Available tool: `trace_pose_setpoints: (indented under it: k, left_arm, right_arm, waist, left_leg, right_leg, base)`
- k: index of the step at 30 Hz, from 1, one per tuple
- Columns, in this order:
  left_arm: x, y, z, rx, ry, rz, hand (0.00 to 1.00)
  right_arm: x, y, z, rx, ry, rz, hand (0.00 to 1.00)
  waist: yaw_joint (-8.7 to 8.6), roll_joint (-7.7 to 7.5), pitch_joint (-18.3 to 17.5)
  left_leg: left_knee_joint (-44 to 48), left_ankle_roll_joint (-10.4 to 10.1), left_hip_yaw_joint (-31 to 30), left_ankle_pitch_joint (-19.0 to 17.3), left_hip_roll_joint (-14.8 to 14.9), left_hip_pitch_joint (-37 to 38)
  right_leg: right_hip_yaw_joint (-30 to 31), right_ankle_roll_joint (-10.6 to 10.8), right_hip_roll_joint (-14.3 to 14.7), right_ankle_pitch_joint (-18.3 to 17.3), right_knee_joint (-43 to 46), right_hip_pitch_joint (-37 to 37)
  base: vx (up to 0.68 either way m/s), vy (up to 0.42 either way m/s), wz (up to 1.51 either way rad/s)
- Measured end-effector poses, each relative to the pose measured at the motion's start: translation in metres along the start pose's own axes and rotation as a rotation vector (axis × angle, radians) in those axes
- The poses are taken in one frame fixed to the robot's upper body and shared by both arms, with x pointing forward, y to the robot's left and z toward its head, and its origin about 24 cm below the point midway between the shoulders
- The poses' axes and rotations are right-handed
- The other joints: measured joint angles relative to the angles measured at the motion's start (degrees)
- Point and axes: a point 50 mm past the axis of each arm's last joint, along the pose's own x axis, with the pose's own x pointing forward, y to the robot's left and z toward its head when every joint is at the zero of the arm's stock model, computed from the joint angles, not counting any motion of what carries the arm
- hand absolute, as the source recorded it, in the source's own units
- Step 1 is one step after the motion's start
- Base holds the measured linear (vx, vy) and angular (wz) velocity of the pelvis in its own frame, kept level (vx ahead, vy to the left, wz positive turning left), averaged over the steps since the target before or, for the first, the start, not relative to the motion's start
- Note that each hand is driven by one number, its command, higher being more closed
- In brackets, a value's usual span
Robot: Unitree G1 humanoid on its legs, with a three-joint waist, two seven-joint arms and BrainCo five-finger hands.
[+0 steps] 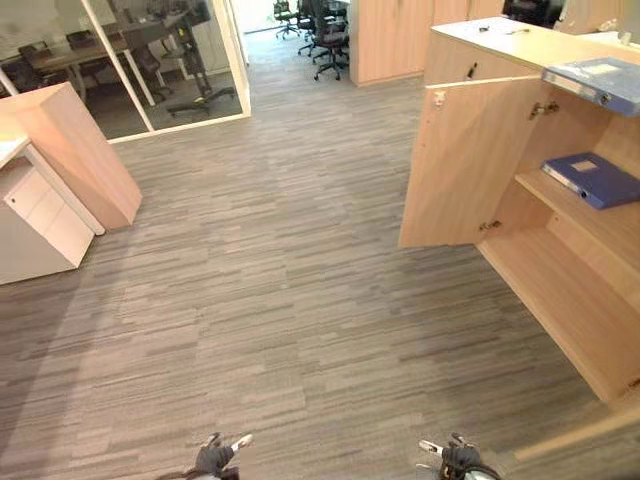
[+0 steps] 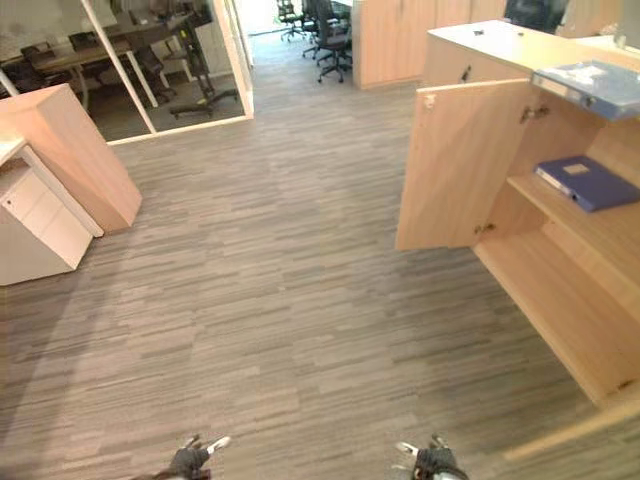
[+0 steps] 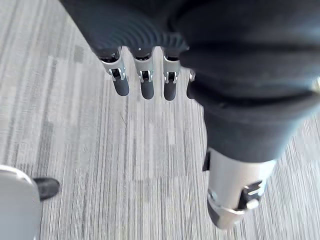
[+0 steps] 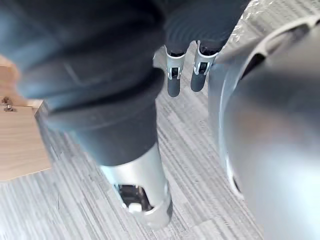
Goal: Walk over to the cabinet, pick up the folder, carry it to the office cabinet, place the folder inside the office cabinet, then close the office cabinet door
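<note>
A wooden office cabinet stands at the right with its door swung open toward me. A dark blue folder lies flat on the cabinet's inner shelf. A second, lighter blue folder rests on the cabinet's top edge. My left hand and right hand hang low at the near edge, well short of the cabinet. In the wrist views the left hand's fingers and the right hand's fingers are straight over the carpet, holding nothing.
Grey striped carpet spreads between me and the cabinet. A slanted wooden unit and a white drawer unit stand at the left. A glass partition and office chairs are at the back.
</note>
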Motion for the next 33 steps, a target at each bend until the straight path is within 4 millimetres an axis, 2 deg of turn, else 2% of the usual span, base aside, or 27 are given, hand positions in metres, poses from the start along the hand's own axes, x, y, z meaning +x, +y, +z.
trace_pose_setpoints:
  k: [1, 2, 3, 4, 5, 6, 7, 8, 9, 10, 11, 13, 14, 15, 16, 17, 20, 23, 24, 25, 26, 28, 29, 30, 31, 32, 33]
  left_arm:
    - [0.001, -0.008, 0.003, 0.038, -0.009, -0.036, 0.0]
    - [0.001, -0.012, 0.004, 0.055, -0.01, -0.055, 0.0]
    - [0.002, -0.014, 0.008, 0.08, -0.015, -0.073, 0.0]
    - [0.004, -0.017, 0.014, 0.091, -0.024, -0.082, 0.0]
    - [0.005, -0.018, 0.016, 0.093, -0.024, -0.084, 0.0]
    - [0.006, -0.018, 0.017, 0.094, -0.025, -0.085, 0.0]
    - [0.005, -0.02, 0.012, 0.098, -0.004, -0.093, 0.0]
    - [0.004, -0.024, 0.009, 0.096, 0.008, -0.101, 0.0]
    - [0.004, -0.024, 0.009, 0.1, 0.013, -0.106, 0.0]
    - [0.005, -0.023, 0.009, 0.101, 0.014, -0.102, 0.0]
    - [0.004, -0.023, 0.008, 0.1, 0.017, -0.101, 0.0]
    - [0.004, -0.022, 0.006, 0.089, 0.023, -0.097, 0.0]
    - [0.004, -0.02, 0.007, 0.073, 0.018, -0.093, 0.0]
    - [0.004, -0.015, 0.006, 0.036, 0.016, -0.077, 0.0]
    - [0.003, -0.011, 0.004, 0.019, 0.022, -0.064, 0.0]
    - [0.002, -0.001, -0.003, -0.018, 0.041, -0.031, 0.0]
    - [0.002, 0.006, 0.001, -0.092, 0.022, 0.011, 0.0]
    - [0.004, 0.012, 0.006, -0.162, 0.011, 0.048, 0.0]
    - [0.004, 0.013, 0.006, -0.181, 0.009, 0.059, 0.0]
    - [0.004, 0.014, 0.007, -0.204, 0.008, 0.071, 0.0]
    - [0.004, 0.015, 0.007, -0.213, 0.007, 0.076, 0.0]
    - [0.004, 0.015, 0.007, -0.226, 0.006, 0.088, 0.0]
    - [0.004, 0.015, 0.006, -0.23, 0.008, 0.091, 0.0]
    - [0.004, 0.019, 0.007, -0.249, 0.003, 0.104, 0.0]
    - [0.004, 0.022, 0.007, -0.261, 0.0, 0.115, 0.0]
    - [0.004, 0.022, 0.007, -0.267, -0.001, 0.117, 0.0]
    - [0.004, 0.024, 0.007, -0.27, 0.0, 0.123, 0.0]
  right_arm:
    - [0.0, 0.005, 0.003, 0.011, -0.012, 0.016, 0.0]
    - [0.0, 0.007, 0.004, 0.017, -0.018, 0.022, 0.0]
    - [0.001, 0.011, 0.007, 0.026, -0.029, 0.033, 0.0]
    - [0.002, 0.016, 0.011, 0.03, -0.032, 0.045, 0.0]
    - [0.002, 0.018, 0.009, 0.031, -0.023, 0.048, 0.0]
    - [0.001, 0.019, 0.004, 0.051, 0.001, 0.047, 0.0]
    - [0.0, 0.013, -0.002, 0.076, 0.022, 0.031, 0.0]
    - [0.0, 0.01, -0.003, 0.086, 0.026, 0.021, 0.0]
    - [0.0, 0.005, -0.005, 0.099, 0.038, 0.006, 0.0]
    - [0.0, 0.003, -0.009, 0.113, 0.055, -0.002, 0.0]
    - [0.0, 0.002, -0.012, 0.119, 0.065, -0.007, 0.0]
    - [-0.004, -0.004, -0.028, 0.141, 0.115, -0.03, 0.0]
    - [-0.006, -0.007, -0.035, 0.142, 0.136, -0.038, 0.0]
    - [-0.007, -0.008, -0.038, 0.153, 0.145, -0.042, 0.0]
    - [-0.007, -0.009, -0.038, 0.157, 0.149, -0.043, 0.0]
    - [-0.007, -0.009, -0.04, 0.157, 0.158, -0.047, 0.0]
    - [-0.006, -0.012, -0.038, 0.153, 0.156, -0.054, 0.0]
    - [-0.002, -0.008, -0.023, 0.149, 0.122, -0.049, 0.0]
    - [0.0, -0.006, -0.014, 0.146, 0.099, -0.041, 0.0]
    - [0.002, -0.001, -0.005, 0.143, 0.074, -0.028, 0.0]
    - [0.003, 0.001, -0.003, 0.138, 0.067, -0.023, 0.0]
    - [0.002, 0.0, -0.006, 0.102, 0.069, -0.021, 0.0]
    - [0.001, 0.0, -0.01, 0.086, 0.08, -0.023, 0.0]
    - [-0.001, -0.001, -0.019, 0.074, 0.103, -0.024, 0.0]
    - [-0.002, 0.003, -0.024, 0.077, 0.116, -0.016, 0.0]
    - [-0.002, 0.005, -0.024, 0.078, 0.118, -0.012, 0.0]
    - [-0.003, 0.009, -0.026, 0.072, 0.126, 0.001, 0.0]
  waist:
    - [-0.21, 0.06, 1.1]
    - [-0.34, 0.18, 1.4]
    - [-0.74, 0.29, 1.9]
    - [-1.27, 0.11, 3.1]
    - [-1.38, -0.04, 3.7]
    - [-1.49, -0.66, 3.9]
    - [-2.05, -1.09, 3.7]
    - [-2.33, -0.45, 3.5]
    - [-2.47, 0.54, 3.2]
    - [-2.74, 0.91, 3.4]
    - [-2.87, 1.01, 3.5]
    - [-3.02, 0.54, 3.4]
    - [-3.27, 0.6, 2.7]
    - [-2.97, 0.94, 2.7]
    - [-2.87, 1.37, 2.5]
    - [-2.62, 1.48, 2.3]
    - [-1.38, 1.3, 2.3]
    - [-0.38, 0.79, 3.2]
    - [-0.04, 0.72, 3.4]
    - [-0.01, 0.37, 3.8]
    - [0.02, 0.21, 4.0]
    - [-0.04, 0.49, 4.1]
    - [0.09, 0.37, 4.1]
    - [0.67, -0.51, 3.6]
    - [1.28, -1.5, 3.2]
    - [1.54, -1.79, 3.1]
    - [1.66, -2.56, 2.7]
  left_leg:
    - [-0.7, 0.0, -0.2, 0.0, 1.0, 1.9]
    - [-1.2, 0.2, -0.3, -0.2, 1.6, 2.7]
    - [-2.3, 0.1, -0.5, -0.5, 2.6, 3.7]
    - [-3.1, -0.7, -0.6, -1.4, 3.7, 4.9]
    - [-3.2, -1.2, -0.6, -1.9, 4.2, 5.5]
    - [-3.4, -1.8, -0.6, -3.6, 4.5, 6.0]
    - [-3.6, -2.9, -1.5, -4.9, 5.1, 7.0]
    - [-3.7, -3.5, -1.6, -5.5, 6.0, 7.3]
    - [-3.9, -4.6, -1.6, -6.5, 7.5, 7.6]
    - [-3.2, -5.4, -1.7, -7.4, 9.1, 8.7]
    - [-1.9, -6.1, -1.9, -7.7, 10.1, 9.2]
    - [8.8, -8.8, -2.0, -9.1, 13.2, 7.5]
    - [23.3, -10.4, -1.9, -9.4, 16.1, 1.6]
    - [39.1, -13.1, -1.6, -7.7, 19.5, -4.8]
    - [45.6, -13.7, -1.1, -7.3, 21.2, -7.3]
    - [56.5, -13.5, 0.8, -7.3, 24.0, -11.9]
    - [59.1, -10.9, 5.0, -8.9, 25.2, -18.4]
    - [48.7, -9.3, 4.5, -10.1, 21.6, -22.8]
    - [39.8, -9.1, 2.6, -10.2, 19.5, -23.7]
    - [28.8, -10.0, -0.5, -9.2, 17.6, -23.8]
    - [23.4, -10.2, -2.3, -8.1, 17.0, -23.7]
    - [7.8, -10.8, -9.1, -2.8, 16.7, -23.5]
    - [7.4, -11.3, -9.7, -0.3, 16.6, -23.5]
    - [9.1, -11.3, -9.8, 6.3, 14.9, -23.5]
    - [12.3, -10.5, -9.9, 7.9, 12.4, -24.5]
    - [14.0, -9.7, -9.5, 7.2, 11.3, -24.9]
    - [15.5, -7.6, -6.8, 4.6, 9.4, -24.4]
  right_leg:
    - [-2.6, 0.9, 3.1, -3.7, -1.9, -1.1]
    - [-4.1, 1.1, 4.8, -5.1, -4.0, -2.0]
    - [-6.3, 1.2, 7.8, -6.6, -9.0, -4.1]
    - [-8.2, 1.5, 10.8, -6.4, -16.7, -5.5]
    - [-9.0, 1.6, 12.3, -6.2, -21.5, -5.8]
    - [-10.3, 1.4, 14.2, -3.8, -31.4, -6.4]
    - [-9.8, -1.7, 15.2, 2.1, -33.8, -6.5]
    - [-10.2, -2.5, 16.0, 1.2, -33.0, -6.5]
    - [-10.4, -2.3, 16.8, -2.3, -30.3, -7.0]
    - [-11.2, -2.0, 17.7, -5.5, -28.4, -6.2]
    - [-12.0, -2.0, 18.5, -6.6, -28.3, -4.8]
    - [-14.2, -2.2, 20.6, -9.1, -29.9, 0.3]
    - [-15.3, -2.1, 22.7, -9.4, -33.2, 3.4]
    - [-15.1, -2.3, 25.8, -9.1, -36.9, 6.5]
    - [-15.0, -2.8, 27.2, -8.7, -38.5, 7.9]
    - [-13.4, -3.2, 29.8, -8.4, -42.0, 11.2]
    - [-9.9, -3.1, 31.7, -7.6, -46.6, 15.3]
    - [-4.9, -2.2, 31.1, -6.5, -49.5, 18.5]
    - [-3.1, -1.7, 30.2, -6.3, -50.0, 19.6]
    - [-1.2, -0.4, 29.0, -6.5, -50.6, 20.9]
    - [-0.5, 0.3, 28.4, -6.7, -51.0, 21.5]
    - [1.2, 4.4, 26.8, -8.6, -52.5, 24.3]
    - [1.5, 5.4, 26.2, -9.2, -52.6, 25.3]
    - [2.3, 7.8, 23.9, -9.9, -52.6, 26.6]
    - [3.3, 9.8, 21.2, -9.3, -52.6, 26.8]
    - [4.1, 10.9, 19.9, -8.7, -52.1, 26.6]
    - [6.1, 12.3, 16.5, -7.2, -49.8, 25.5]
  base:
    - [0.28, -0.018, 0.11]
    - [0.23, -0.092, 0.05]
    - [0.23, -0.186, 0.03]
    - [0.21, -0.205, 0.02]
    - [0.16, -0.245, -0.02]
    - [0.15, -0.241, 0.06]
    - [0.19, -0.25, 0.07]
    - [0.31, -0.244, 0.06]
    - [0.38, -0.261, 0.05]
    - [0.41, -0.271, 0.14]
    - [0.45, -0.313, 0.34]
    - [0.4, -0.297, 0.38]
    - [0.39, -0.287, 0.13]
    - [0.38, -0.253, -0.09]
    - [0.41, -0.205, -0.52]
    - [0.34, -0.129, -0.54]
    - [0.39, -0.056, -0.69]
    - [0.35, 0.051, -0.95]
    - [0.39, 0.152, -1.04]
    - [0.39, 0.174, -1.01]
    - [0.33, 0.193, -0.87]
    - [0.37, 0.264, -0.53]
    - [0.46, 0.371, -0.3]
    - [0.51, 0.457, -0.38]
    - [0.51, 0.473, -0.45]
    - [0.52, 0.498, -0.53]
    - [0.4, 0.401, -0.44]
